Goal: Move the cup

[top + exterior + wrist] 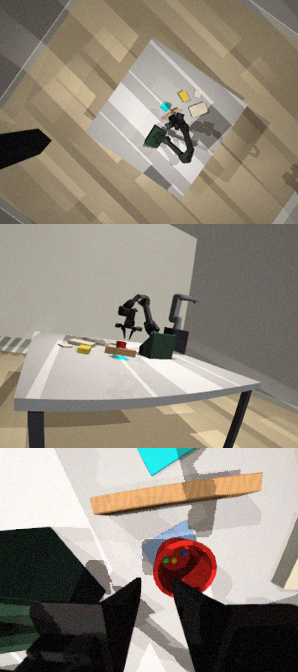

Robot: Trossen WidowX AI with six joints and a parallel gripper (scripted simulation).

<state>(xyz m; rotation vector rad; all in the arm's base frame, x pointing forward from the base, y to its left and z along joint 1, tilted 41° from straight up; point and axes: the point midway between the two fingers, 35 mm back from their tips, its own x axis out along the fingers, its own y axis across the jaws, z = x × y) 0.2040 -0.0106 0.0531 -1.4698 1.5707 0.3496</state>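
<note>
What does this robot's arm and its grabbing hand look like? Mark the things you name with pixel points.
The arm (190, 142) (149, 313) is black all over, with slim straight lengths between chunky joints. Its gripper (173, 118) (127, 338) (156, 582) is black too, with two wedge-shaped fingers narrowing to pointed tips. No markings are readable.

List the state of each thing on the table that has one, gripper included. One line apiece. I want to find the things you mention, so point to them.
Gripper (173, 119) (127, 338) (156, 582): open partway, above the cup, holding nothing.
Cup (121, 344) (203, 573): upright, uncovered, not gripped.
Marbles (174, 560): inside the cup, three visible.
Blue pad (175, 532): partly hidden by the cup.
Cyan pad (165, 107) (120, 357) (167, 455): nothing set on it.
Wooden bar (170, 113) (120, 351) (177, 494): between cup and cyan pad.
</note>
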